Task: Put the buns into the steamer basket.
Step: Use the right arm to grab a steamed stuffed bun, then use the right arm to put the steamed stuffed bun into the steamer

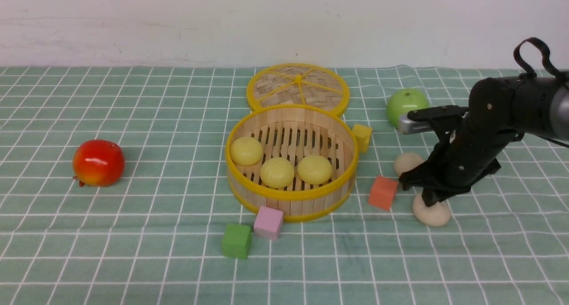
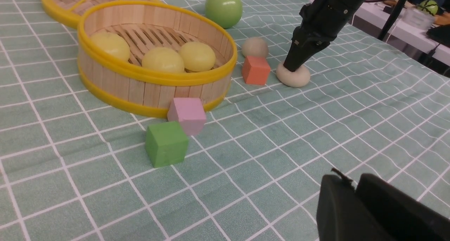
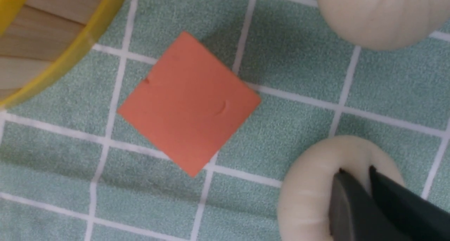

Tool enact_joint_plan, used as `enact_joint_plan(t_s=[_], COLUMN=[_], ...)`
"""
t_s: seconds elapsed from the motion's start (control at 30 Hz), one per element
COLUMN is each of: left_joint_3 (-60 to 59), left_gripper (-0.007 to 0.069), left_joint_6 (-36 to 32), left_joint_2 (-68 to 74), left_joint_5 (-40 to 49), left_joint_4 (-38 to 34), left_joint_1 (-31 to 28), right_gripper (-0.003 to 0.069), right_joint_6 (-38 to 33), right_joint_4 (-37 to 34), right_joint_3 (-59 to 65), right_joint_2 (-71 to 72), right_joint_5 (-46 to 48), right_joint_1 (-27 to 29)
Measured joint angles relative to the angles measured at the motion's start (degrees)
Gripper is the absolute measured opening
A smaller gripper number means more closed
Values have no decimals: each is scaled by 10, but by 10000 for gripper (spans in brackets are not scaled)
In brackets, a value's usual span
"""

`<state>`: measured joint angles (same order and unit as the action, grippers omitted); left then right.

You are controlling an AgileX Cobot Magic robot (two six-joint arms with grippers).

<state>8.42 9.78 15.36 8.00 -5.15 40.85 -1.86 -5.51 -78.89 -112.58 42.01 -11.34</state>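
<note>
Right claw (image 3: 355, 172) — angled steeply down, pinching beige bun (image 3: 309, 191).

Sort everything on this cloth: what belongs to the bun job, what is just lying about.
Job: steamer basket; three yellow buns inside it; far beige bun; near beige bun, gripped by right end effector.
Lying about: lid; green apple; red fruit; yellow cube; orange cube; pink cube; green cube.

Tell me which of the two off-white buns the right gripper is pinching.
The off-white bun nearer the robot: the right gripper is closed on its top. The other bun sits untouched farther back.
</note>
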Motion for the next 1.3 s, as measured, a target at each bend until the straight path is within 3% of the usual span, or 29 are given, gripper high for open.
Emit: enact_joint_plan(t_s=[0.37, 0.53, 0.67, 0.87, 1.3], left_joint_3=[0, 0, 0, 0, 0], left_gripper=[71, 71, 71, 71, 72], left_joint_6=[0, 0, 0, 0, 0], left_joint_2=[0, 0, 0, 0, 0], left_joint_5=[1, 1, 1, 1, 2], left_joint_4=[0, 0, 0, 0, 0], left_joint_1=[0, 0, 0, 0, 0], right_gripper=[13, 13, 13, 14, 25], right_joint_6=[-6, -38, -95, -119, -119], right_joint_4=[-2, -47, -111, -137, -154], right_joint_3=[-2, -36, -99, -198, -273], right_joint_2=[47, 84, 87, 16, -125], right_joint_5=[23, 50, 48, -7, -117], right_joint_1=[0, -9, -51, -110, -111])
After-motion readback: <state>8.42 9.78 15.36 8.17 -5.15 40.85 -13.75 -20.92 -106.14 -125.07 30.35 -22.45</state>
